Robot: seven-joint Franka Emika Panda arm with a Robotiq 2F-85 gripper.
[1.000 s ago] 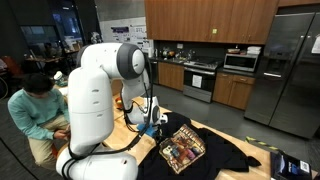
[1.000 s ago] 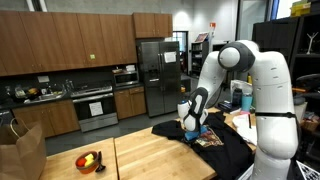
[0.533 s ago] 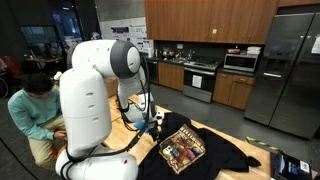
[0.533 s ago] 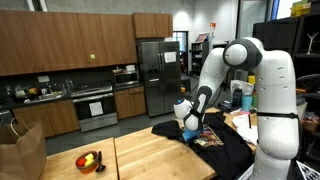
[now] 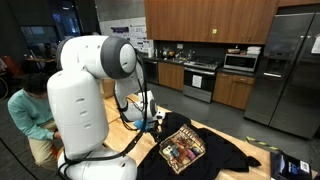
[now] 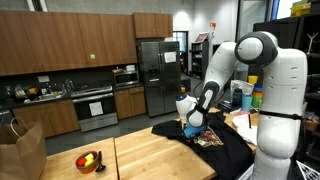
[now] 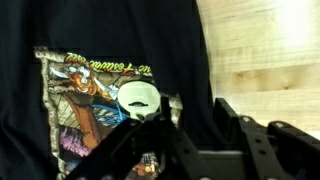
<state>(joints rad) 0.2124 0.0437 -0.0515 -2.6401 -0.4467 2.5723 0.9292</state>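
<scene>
A black T-shirt point(image 5: 222, 152) point(image 6: 205, 150) with a colourful printed picture point(image 5: 183, 150) point(image 7: 90, 100) lies spread on the wooden table point(image 6: 150, 155). My gripper point(image 5: 153, 124) point(image 6: 193, 123) hangs low over the shirt's edge, beside the print. In the wrist view its two black fingers point(image 7: 200, 135) stand apart with dark shirt cloth showing between them. The bare wood point(image 7: 265, 50) is to the right of the shirt's edge. A white round part point(image 7: 139, 97) sits by the left finger; I cannot tell what it is.
A person in a teal top point(image 5: 30, 112) sits close behind the robot base. A bowl of fruit point(image 6: 90, 159) and a brown paper bag point(image 6: 20, 150) are at the table's far end. Kitchen cabinets and a steel fridge point(image 6: 158, 75) line the back wall.
The gripper has risen a little, but has stayed at about the same spot over the shirt's edge. The shirt has not moved.
</scene>
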